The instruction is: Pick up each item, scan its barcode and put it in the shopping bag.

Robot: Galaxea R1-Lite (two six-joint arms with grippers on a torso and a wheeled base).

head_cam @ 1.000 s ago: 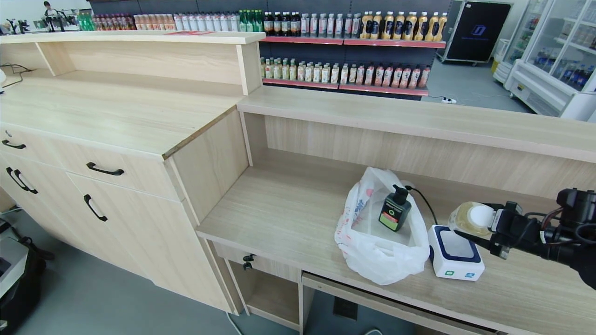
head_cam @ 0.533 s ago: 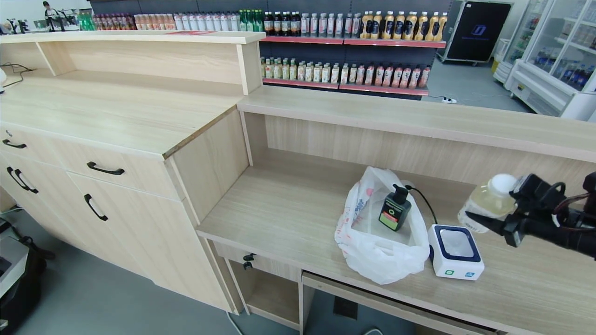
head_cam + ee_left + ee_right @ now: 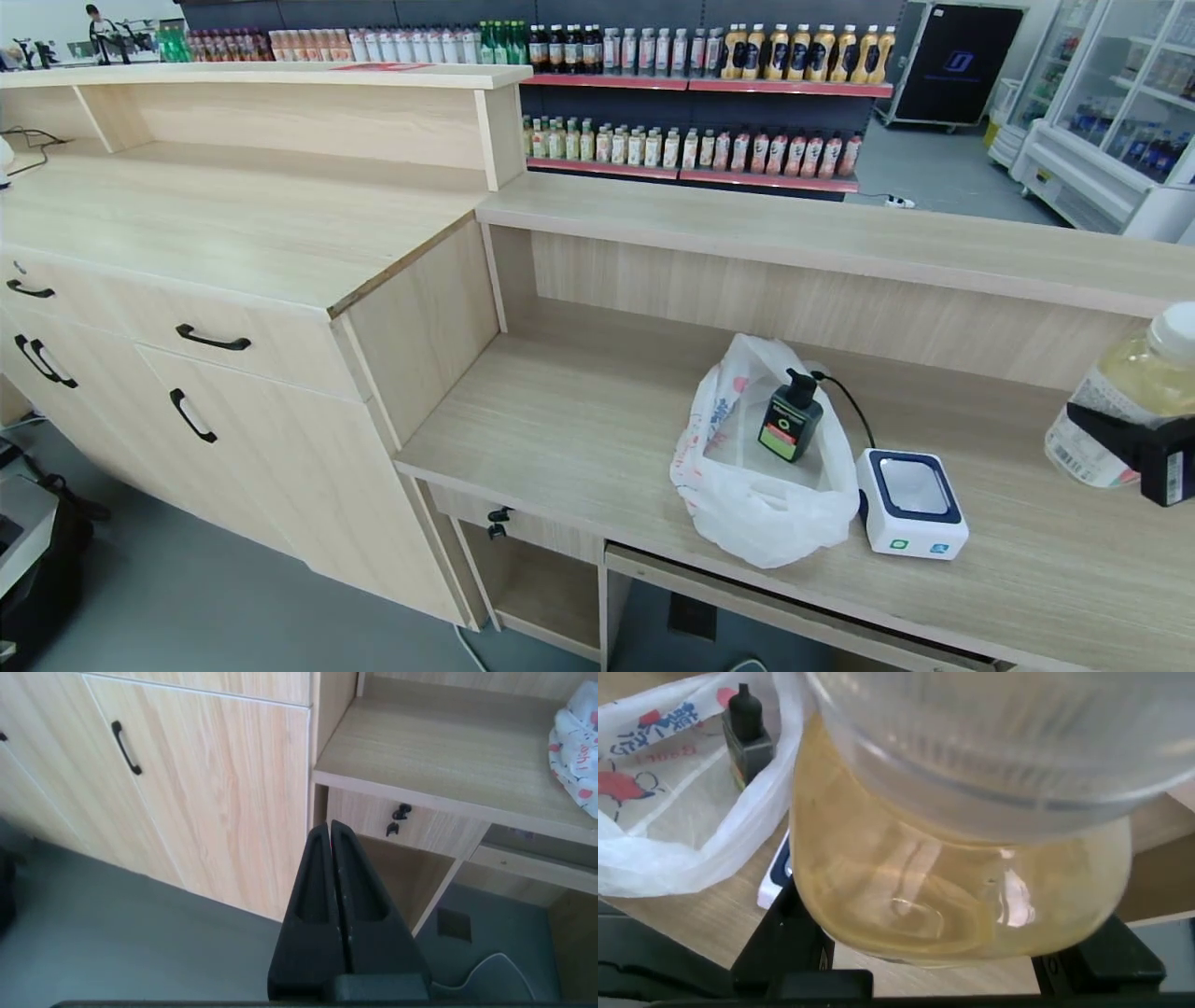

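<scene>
Head view, clock directions taken around the scanner.

- Worktop: light wood, lower tier of the checkout counter.
- Scanner: white box with a dark-framed window facing up, flat on the worktop. A black cable runs from it toward 11 o'clock, behind the bag.
- Shopping bag: white plastic with red print, at 9 o'clock and touching the scanner's side, mouth open upward.
- Dark pump bottle: upright inside the bag, at about 11 o'clock.
- Bottle: clear, yellow liquid, white cap. Held off the worktop well out at 3 o'clock, tilted with the cap toward 1 o'clock. Barcode stripes show near the lower edge of its label.
- Right gripper: fingers spread to the width of the bottle and clamped on its body. In the right wrist view one black finger sits on each side of the bottle, with the bag and pump bottle beyond.
- Left gripper: fingers pressed together with no gap, holding nothing. It hangs over the grey floor, in front of the cabinet door and higher than the worktop's edge.
</scene>
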